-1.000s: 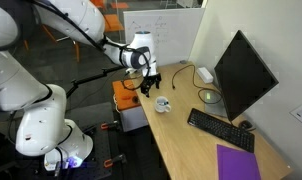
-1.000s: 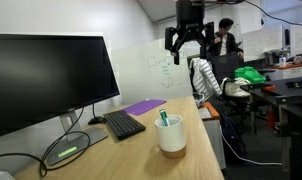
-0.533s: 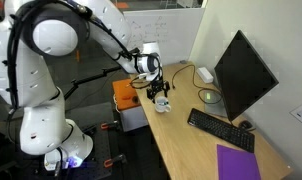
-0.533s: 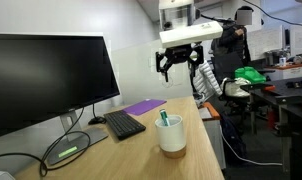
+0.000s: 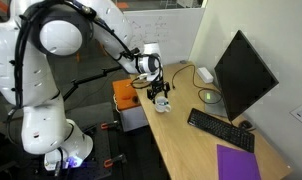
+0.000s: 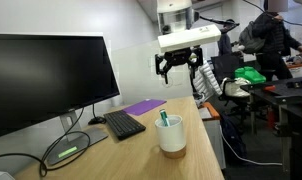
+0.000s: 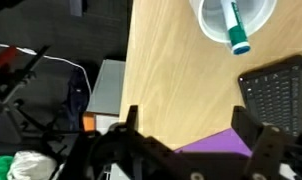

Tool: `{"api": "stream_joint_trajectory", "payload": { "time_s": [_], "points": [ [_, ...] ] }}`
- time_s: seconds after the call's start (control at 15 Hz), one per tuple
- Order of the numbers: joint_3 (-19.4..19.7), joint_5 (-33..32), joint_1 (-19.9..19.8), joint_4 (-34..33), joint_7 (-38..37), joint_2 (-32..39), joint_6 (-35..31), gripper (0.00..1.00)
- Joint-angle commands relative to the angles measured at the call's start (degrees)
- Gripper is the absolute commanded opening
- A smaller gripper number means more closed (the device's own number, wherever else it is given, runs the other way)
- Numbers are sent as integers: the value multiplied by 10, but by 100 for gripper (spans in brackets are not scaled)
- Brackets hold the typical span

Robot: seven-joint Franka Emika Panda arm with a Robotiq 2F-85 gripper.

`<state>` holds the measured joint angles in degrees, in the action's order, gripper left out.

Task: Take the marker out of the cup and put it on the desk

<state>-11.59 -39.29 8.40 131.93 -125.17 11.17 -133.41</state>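
Hovering over the counter [image 7: 171, 80], the end effector [image 6: 178, 74] has its fingers spread wide apart, gripping nothing. The teal-tipped marker [image 7: 234, 28] leans inside the white cup [image 6: 172, 137], which sits on the pale wood near the black keyboard [image 6: 122, 124]. The end effector is well above the cup, no contact.

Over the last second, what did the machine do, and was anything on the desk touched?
The gripper came down from high up toward the cup and is still moving. It is open and holds nothing. The marker stayed in the cup; cup, keyboard and monitor on the desk did not move.
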Motion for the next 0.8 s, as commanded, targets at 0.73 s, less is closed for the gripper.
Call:
{"api": "stream_joint_trajectory", "payload": {
  "time_s": [0.73],
  "points": [
    [86, -10, 134, -158, -23, 191, -1, 68]
  ]
}}
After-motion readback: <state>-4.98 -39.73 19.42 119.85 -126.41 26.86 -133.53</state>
